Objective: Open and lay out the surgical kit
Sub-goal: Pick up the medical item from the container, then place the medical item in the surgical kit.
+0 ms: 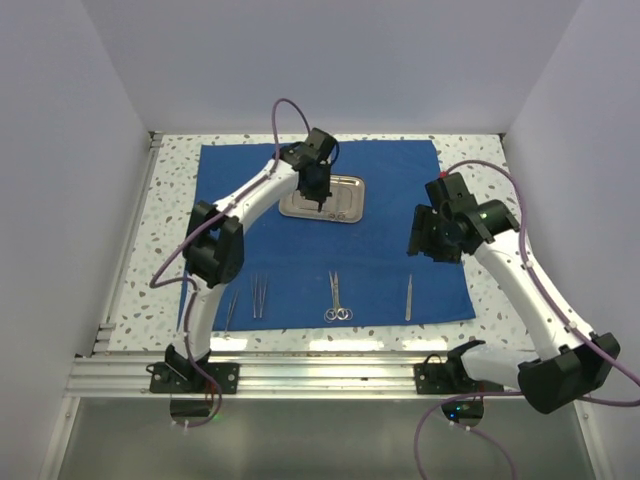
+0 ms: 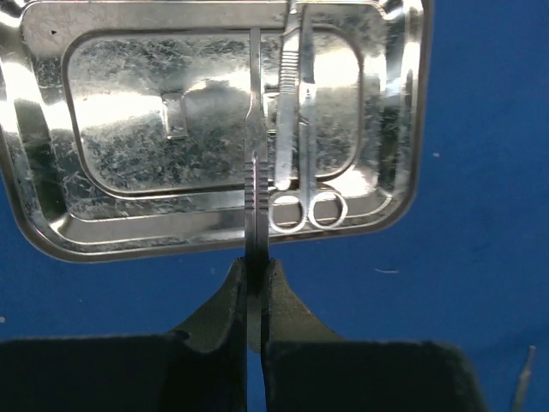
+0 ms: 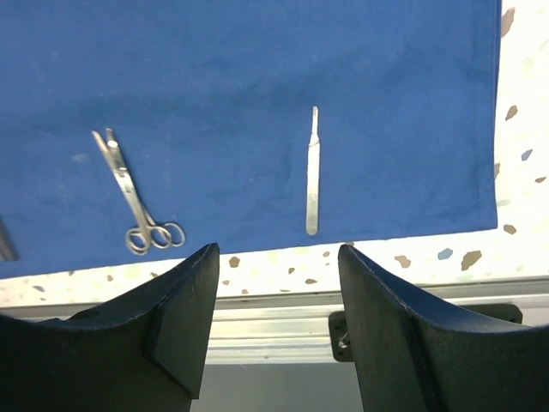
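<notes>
**Over the steel tray (image 1: 350, 203), the left fingers (image 2: 227, 300) pinch a ribbed handle (image 2: 254, 172)**

A speckled surface (image 1: 480, 150), walled in white with a metal rail (image 1: 320, 375) at its near edge, carries the blue cloth (image 1: 390, 180) spread flat. The left arm arches forward to the shiny, round-cornered tray at the cloth's far middle, where ring-handled forceps (image 2: 306, 137) lie. The right arm hangs above the cloth's right side, right fingers (image 3: 184, 300) apart and empty. Tweezers (image 1: 260, 297), a ring-handled pair (image 1: 336, 298) and a flat handle (image 1: 409, 298) line the near hem.

Steel tray (image 1: 347, 204) on blue wrap (image 1: 400, 185)
</notes>
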`<act>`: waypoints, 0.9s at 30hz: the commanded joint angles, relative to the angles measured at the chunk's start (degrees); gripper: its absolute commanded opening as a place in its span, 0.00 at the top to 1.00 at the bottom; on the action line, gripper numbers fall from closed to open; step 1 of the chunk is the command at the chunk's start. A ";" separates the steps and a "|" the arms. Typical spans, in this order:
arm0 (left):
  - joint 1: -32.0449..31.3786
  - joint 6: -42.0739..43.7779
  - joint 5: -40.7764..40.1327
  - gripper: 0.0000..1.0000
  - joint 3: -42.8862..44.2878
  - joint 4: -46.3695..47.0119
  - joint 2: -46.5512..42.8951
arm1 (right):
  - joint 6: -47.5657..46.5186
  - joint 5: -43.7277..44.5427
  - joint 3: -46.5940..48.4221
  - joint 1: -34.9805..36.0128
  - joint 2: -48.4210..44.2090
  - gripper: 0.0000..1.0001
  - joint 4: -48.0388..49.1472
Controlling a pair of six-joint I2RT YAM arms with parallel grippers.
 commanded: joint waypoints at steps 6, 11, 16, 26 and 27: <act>-13.27 -19.59 -4.18 1.00 -7.19 2.13 -12.05 | 1.61 6.13 13.11 -0.20 -4.14 0.34 -10.42; -22.87 -28.49 -5.33 1.00 -10.28 5.04 -9.78 | 3.28 10.62 16.20 -0.38 -6.43 0.25 -15.36; -28.68 -32.63 -4.02 1.00 -7.38 5.13 -2.75 | 2.58 12.73 16.21 -0.38 -8.98 0.23 -17.03; -29.82 -33.96 4.07 0.67 -11.16 13.38 -1.42 | 2.32 14.14 13.84 -0.29 -10.65 0.22 -18.00; -29.91 -33.69 6.25 0.61 -10.89 13.39 -1.59 | 2.40 14.14 13.49 -0.29 -10.65 0.22 -17.83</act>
